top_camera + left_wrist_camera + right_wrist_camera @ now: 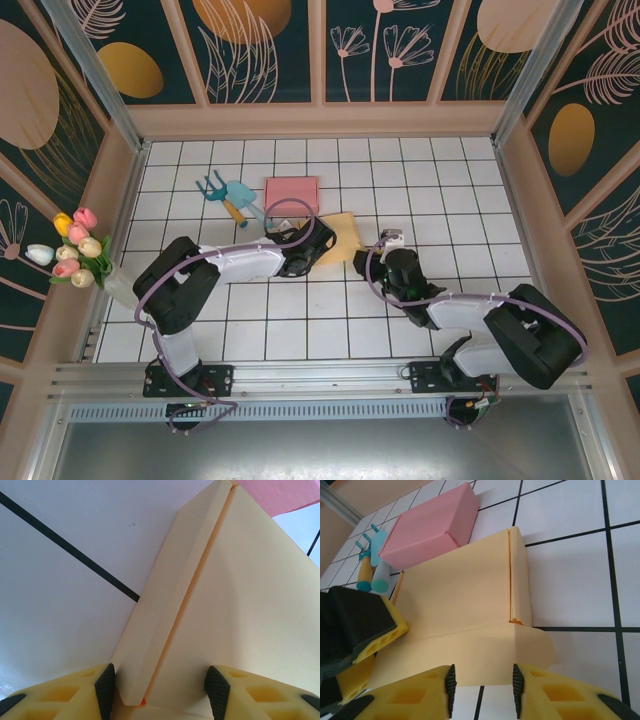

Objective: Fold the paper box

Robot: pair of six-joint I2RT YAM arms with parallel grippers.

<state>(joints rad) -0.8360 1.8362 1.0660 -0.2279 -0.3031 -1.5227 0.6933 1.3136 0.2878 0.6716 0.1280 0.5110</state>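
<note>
The paper box [343, 236] is pale yellow cardboard, mostly folded up, on the white tiled table. My left gripper [316, 247] is at its left edge. In the left wrist view the left gripper [160, 690] is open, with a narrow folded-up side flap [165, 595] and the main panel between its jaws. The left pad [105, 689] touches the flap's edge. My right gripper [366, 254] is at the box's near right corner. In the right wrist view the right gripper [483, 690] is open, its jaws standing over the edge of a rounded flap [485, 655].
A folded pink box [292, 193] lies just behind the yellow box, with teal garden tools [228, 196] to its left. A vase of tulips [80, 250] stands at the left wall. Wooden walls surround the table. A yellow finger [367, 630] of the left gripper appears in the right wrist view.
</note>
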